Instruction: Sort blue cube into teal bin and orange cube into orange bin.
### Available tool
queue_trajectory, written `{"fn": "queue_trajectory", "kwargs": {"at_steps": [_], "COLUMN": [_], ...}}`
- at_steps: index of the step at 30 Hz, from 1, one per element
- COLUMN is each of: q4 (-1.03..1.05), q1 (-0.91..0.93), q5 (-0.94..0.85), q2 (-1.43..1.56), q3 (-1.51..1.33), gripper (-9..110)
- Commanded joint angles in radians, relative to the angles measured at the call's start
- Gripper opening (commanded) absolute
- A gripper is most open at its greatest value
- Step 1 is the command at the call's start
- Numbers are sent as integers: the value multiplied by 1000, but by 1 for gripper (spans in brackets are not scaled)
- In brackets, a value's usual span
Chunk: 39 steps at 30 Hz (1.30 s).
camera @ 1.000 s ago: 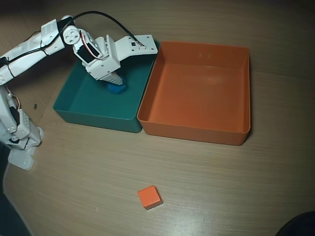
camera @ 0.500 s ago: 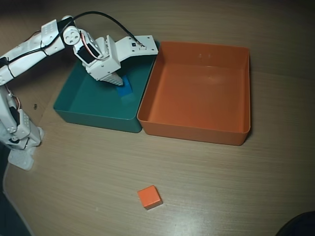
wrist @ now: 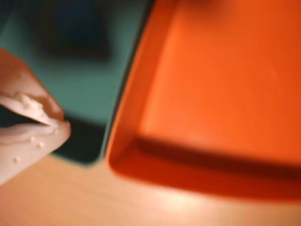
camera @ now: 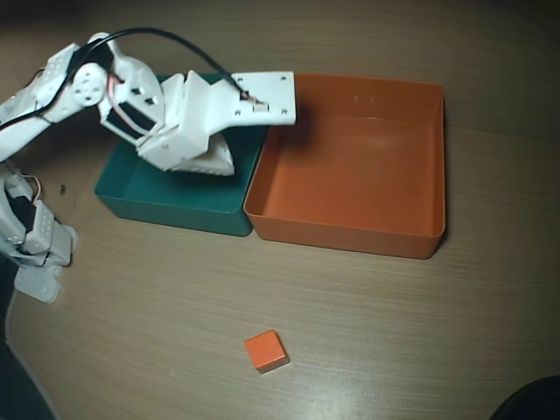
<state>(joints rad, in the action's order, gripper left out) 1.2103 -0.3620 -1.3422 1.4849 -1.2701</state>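
Observation:
The orange cube (camera: 266, 351) lies on the table in front of the bins. The teal bin (camera: 166, 210) stands left of the orange bin (camera: 350, 234), and their walls touch. My gripper (camera: 219, 164) hangs over the teal bin's right part, near the shared wall. In the wrist view the gripper (wrist: 60, 125) has its tips together with nothing between them. A blurred dark blue shape (wrist: 75, 28), likely the blue cube, lies in the teal bin (wrist: 84, 89). The orange bin (wrist: 123, 117) looks empty. The arm hides the blue cube in the overhead view.
The arm's base (camera: 35, 236) stands at the left edge of the wooden table (camera: 394, 332). A dark object (camera: 529, 402) pokes in at the bottom right corner.

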Motion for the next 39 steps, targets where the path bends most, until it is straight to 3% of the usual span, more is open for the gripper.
{"fn": "queue_trajectory", "kwargs": {"at_steps": [1, 9, 16, 29, 34, 39], "q4": [-12, -15, -107, -196, -196, -198], "q1": [118, 327, 359, 482, 506, 526], "q5": [-12, -14, -28, -684, -762, -764], "q2": [107, 149, 66, -98, -137, -187], "q3": [66, 100, 235, 256, 256, 256], "gripper": [-3, -3, -3, -3, -2, 14]}}
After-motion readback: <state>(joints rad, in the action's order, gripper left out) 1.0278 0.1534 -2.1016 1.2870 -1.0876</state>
